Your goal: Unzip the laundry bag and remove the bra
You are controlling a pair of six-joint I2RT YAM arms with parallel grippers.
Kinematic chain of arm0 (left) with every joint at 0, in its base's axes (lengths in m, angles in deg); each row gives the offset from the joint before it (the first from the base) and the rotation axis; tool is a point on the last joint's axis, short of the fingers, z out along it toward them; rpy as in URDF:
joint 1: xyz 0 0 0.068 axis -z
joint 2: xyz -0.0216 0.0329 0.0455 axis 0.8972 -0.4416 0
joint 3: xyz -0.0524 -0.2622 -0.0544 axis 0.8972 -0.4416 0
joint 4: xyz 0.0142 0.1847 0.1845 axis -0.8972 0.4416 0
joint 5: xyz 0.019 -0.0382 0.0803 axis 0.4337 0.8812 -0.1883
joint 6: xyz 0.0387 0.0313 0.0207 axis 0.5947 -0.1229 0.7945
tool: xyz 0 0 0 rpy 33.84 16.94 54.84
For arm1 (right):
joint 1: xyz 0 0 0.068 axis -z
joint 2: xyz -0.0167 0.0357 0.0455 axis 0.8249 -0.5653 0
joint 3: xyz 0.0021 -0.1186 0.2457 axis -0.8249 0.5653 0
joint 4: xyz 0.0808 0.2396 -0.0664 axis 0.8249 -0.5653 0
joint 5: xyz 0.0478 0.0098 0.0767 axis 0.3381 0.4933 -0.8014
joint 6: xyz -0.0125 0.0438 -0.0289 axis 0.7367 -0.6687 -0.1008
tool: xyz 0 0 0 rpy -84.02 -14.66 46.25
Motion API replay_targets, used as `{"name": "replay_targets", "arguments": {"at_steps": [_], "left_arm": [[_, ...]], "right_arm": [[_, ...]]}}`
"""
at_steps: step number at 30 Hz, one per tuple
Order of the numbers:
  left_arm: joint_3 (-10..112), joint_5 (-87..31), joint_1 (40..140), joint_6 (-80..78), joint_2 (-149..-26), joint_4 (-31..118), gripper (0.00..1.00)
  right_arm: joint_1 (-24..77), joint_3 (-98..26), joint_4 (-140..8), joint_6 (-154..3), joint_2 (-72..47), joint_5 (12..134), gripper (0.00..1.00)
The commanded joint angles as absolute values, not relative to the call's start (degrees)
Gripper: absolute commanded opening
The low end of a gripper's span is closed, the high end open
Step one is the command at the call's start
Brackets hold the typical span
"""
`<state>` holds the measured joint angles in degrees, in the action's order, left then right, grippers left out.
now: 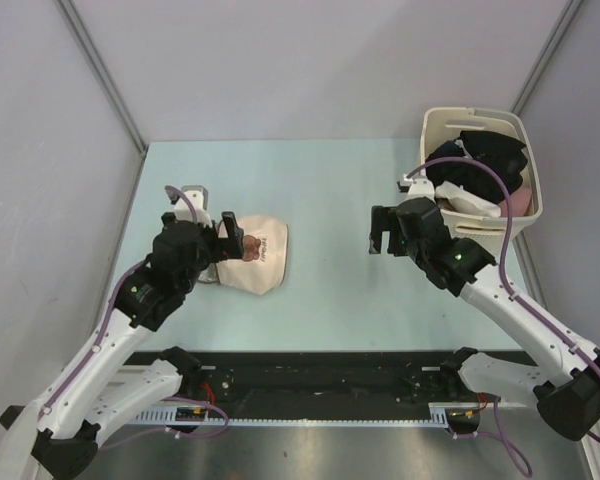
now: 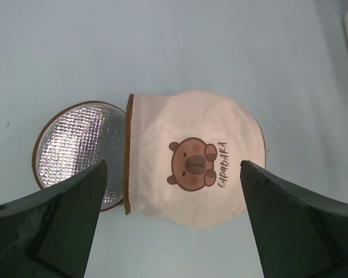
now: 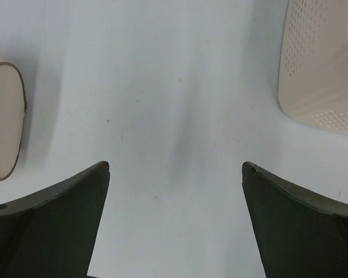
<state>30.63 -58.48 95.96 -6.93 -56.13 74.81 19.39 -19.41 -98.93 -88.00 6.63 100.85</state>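
The laundry bag (image 1: 255, 255) lies on its side on the table's left part, cream with a brown capybara motif. In the left wrist view its body (image 2: 191, 139) is limp and its round lid (image 2: 75, 147) hangs open to the left, showing silvery mesh lining and brown zipper trim. My left gripper (image 1: 226, 240) hovers over the bag, open and empty (image 2: 174, 165). My right gripper (image 1: 380, 238) is open and empty over bare table (image 3: 175, 165), to the right of the bag (image 3: 3, 121). I cannot make out a bra.
A rigid cream plastic basket (image 1: 525, 160) stands at the back right, holding black, white and pink cloth; its perforated wall shows in the right wrist view (image 3: 325, 69). Grey walls close in the table's left, back and right sides.
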Motion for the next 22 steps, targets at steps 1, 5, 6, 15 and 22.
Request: {"name": "replay_targets", "arguments": {"at_steps": [1, 5, 6, 15, 22], "left_arm": [[29.69, -59.11, 95.61, -7.59, -53.29, 75.69, 1.00], [29.07, -58.59, 95.61, -8.02, -52.93, 74.89, 1.00], [29.16, -58.33, 95.61, -8.20, -53.02, 75.15, 1.00], [31.35, -58.06, 95.61, -13.37, -55.04, 77.00, 1.00], [34.52, -61.31, 95.61, -16.02, -58.29, 80.86, 1.00]], "right_arm": [[18.92, -19.47, -97.31, -88.79, 10.35, 100.95, 1.00], [18.84, -19.20, -98.37, -89.32, 11.58, 101.74, 1.00], [18.75, -19.20, -98.63, -89.41, 11.67, 102.00, 1.00], [18.57, -18.50, -99.16, -89.49, 12.82, 102.97, 1.00], [18.66, -18.50, -98.28, -89.49, 12.38, 102.44, 1.00]]}}
